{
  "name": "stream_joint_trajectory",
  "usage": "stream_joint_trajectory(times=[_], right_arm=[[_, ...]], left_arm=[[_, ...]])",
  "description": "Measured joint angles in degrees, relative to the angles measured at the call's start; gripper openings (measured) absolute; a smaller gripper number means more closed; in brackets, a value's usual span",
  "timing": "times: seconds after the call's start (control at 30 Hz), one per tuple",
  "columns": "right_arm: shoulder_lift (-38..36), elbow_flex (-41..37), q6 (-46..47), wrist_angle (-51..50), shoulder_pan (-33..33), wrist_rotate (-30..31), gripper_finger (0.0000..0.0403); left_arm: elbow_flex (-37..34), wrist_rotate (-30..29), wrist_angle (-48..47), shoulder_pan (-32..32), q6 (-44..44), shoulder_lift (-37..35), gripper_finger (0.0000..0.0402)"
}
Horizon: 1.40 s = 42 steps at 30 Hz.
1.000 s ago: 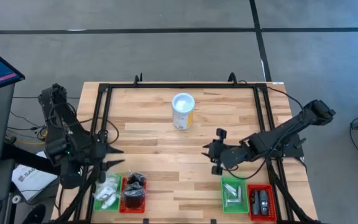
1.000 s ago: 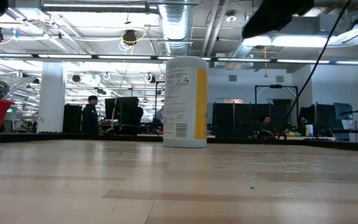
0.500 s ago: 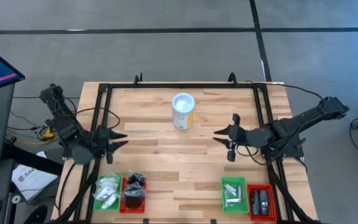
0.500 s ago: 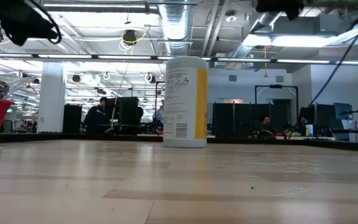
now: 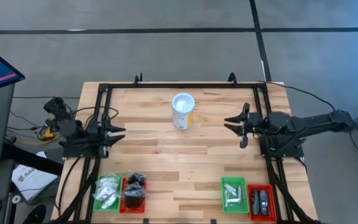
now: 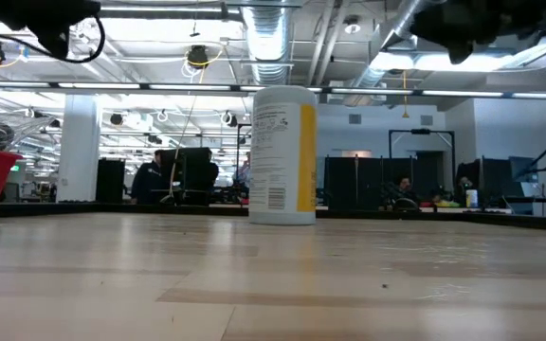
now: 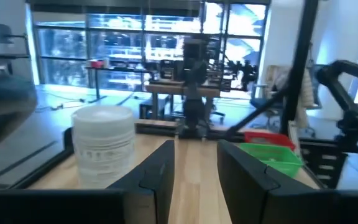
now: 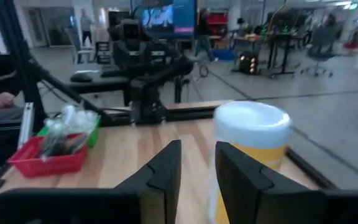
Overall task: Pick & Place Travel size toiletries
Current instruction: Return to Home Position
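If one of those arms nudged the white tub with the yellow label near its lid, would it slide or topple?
Probably topple: the white tub stands upright, taller than wide, on the smooth wooden table. Once down, its round body would likely roll. Weight cannot be judged. The left gripper and right gripper hang either side, apart from it.

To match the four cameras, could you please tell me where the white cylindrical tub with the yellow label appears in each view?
High view: the white cylindrical tub with the yellow label stands in the upper middle of the table.
Low view: upright at the picture's centre.
Left wrist view: standing on the table ahead.
Right wrist view: close ahead, yellow label showing.
Shared landmark: the light wooden tabletop under it.
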Motion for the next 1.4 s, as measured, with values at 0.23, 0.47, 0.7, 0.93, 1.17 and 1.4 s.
stream_joint_trajectory(times=[0.23,0.47,0.7,0.93,1.17,1.4], right_arm=[[-2.29,-3.99,-1.43,1.50,-6.99,-3.44,0.0091],[-2.26,-10.92,-1.97,11.48,-12.80,-10.81,0.0091],[-2.25,-14.59,-0.94,16.33,-18.03,-13.97,0.0091],[-2.23,-14.56,0.22,16.71,-21.50,-21.40,0.0091],[-2.21,-18.09,1.84,17.80,-23.94,-23.12,0.0091],[-2.13,-22.35,5.06,22.30,-25.98,-24.29,0.0091]], left_arm=[[-4.21,6.16,-1.38,6.73,-0.13,-5.47,0.0111],[-7.25,10.39,-1.77,11.52,-1.80,-6.25,0.0111],[-11.33,17.81,-1.50,19.11,-5.45,-6.25,0.0111],[-12.23,27.08,0.67,27.11,-6.49,-4.76,0.0109],[-12.81,36.09,1.03,33.73,-6.63,-4.31,0.0108],[-13.36,42.13,1.46,37.89,-7.79,-3.74,0.0108]])
